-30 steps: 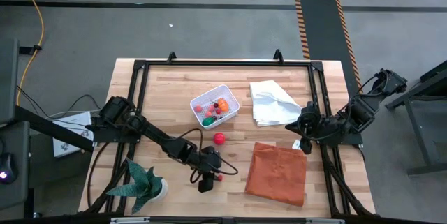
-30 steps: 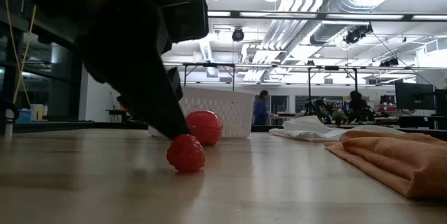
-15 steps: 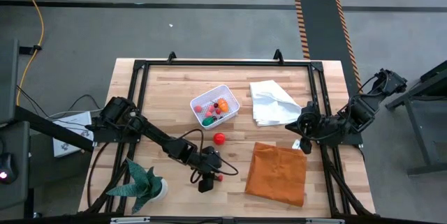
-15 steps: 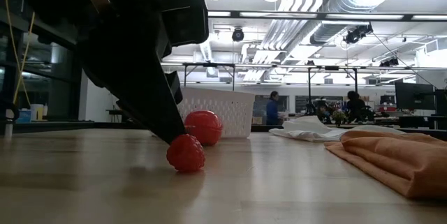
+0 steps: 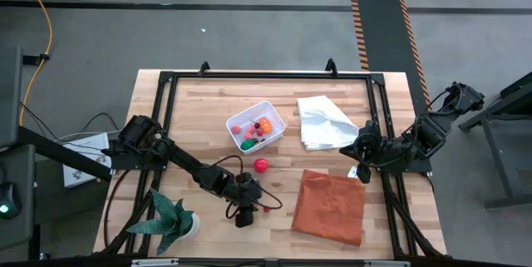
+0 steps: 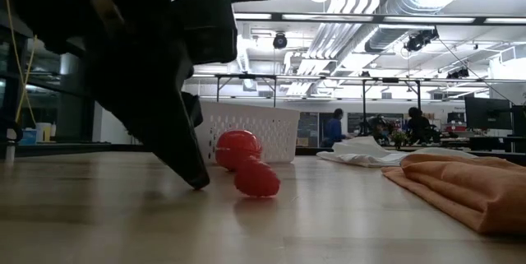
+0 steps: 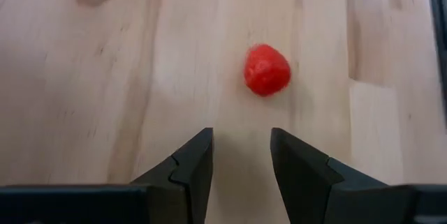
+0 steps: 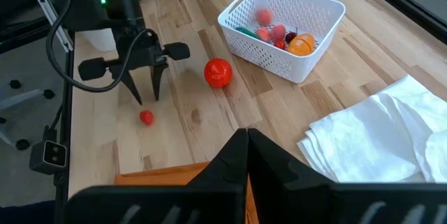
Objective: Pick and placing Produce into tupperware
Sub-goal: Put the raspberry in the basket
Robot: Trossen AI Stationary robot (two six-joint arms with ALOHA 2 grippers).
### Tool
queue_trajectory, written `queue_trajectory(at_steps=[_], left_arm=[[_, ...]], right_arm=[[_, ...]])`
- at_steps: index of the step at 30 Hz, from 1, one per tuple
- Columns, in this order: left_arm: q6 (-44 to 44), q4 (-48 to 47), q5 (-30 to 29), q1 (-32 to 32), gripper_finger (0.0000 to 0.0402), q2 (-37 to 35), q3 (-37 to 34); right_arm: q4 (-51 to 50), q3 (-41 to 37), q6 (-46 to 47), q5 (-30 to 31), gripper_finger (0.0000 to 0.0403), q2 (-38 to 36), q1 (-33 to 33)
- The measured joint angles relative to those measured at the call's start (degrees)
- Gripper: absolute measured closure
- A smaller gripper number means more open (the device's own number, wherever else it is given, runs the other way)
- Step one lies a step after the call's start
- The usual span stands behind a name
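The white mesh tupperware (image 5: 255, 126) stands at the table's middle far side with several small produce pieces in it (image 8: 283, 25). A red ball (image 5: 261, 165) lies on the wood just near of it. A smaller red berry (image 7: 266, 70) lies on the table a little ahead of my left gripper (image 7: 241, 140), which is open, points steeply down close to the wood, and has nothing between its fingers. In the low view the berry (image 6: 256, 179) lies clear of the dark finger (image 6: 196, 178). My right gripper (image 8: 246, 139) is shut and hangs high at the right, empty.
A white cloth (image 5: 324, 123) lies at the far right and an orange cloth (image 5: 330, 206) at the near right. A green spiky potted plant (image 5: 172, 221) stands at the near left corner. Bare wood shows between the tub and the cloths.
The small red berry has rolled out from under my left gripper's fingertips toward the table's right and now lies free a short way off. My left gripper has tipped slightly and moved a little down and sideways, its finger gap unchanged.
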Motion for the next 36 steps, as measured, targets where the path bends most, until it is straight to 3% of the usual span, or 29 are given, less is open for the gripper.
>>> queue_trajectory(at_steps=[10, 17, 36], left_arm=[[-0.8, 3.0, 0.1, 0.0, 0.0268, 0.0, 0.0], [2.4, 4.0, 1.9, 0.0, 0.0268, 0.0, 0.0], [11.5, 6.3, -0.7, 0.0, 0.0268, 0.0, 0.0]], right_arm=[[-0.3, 0.0, 0.0, 0.0, 0.0403, 0.0, 0.0], [-0.3, 0.0, 0.0, 0.0, 0.0403, 0.0, 0.0], [-0.3, 0.0, 0.0, 0.0, 0.0403, 0.0, 0.0]])
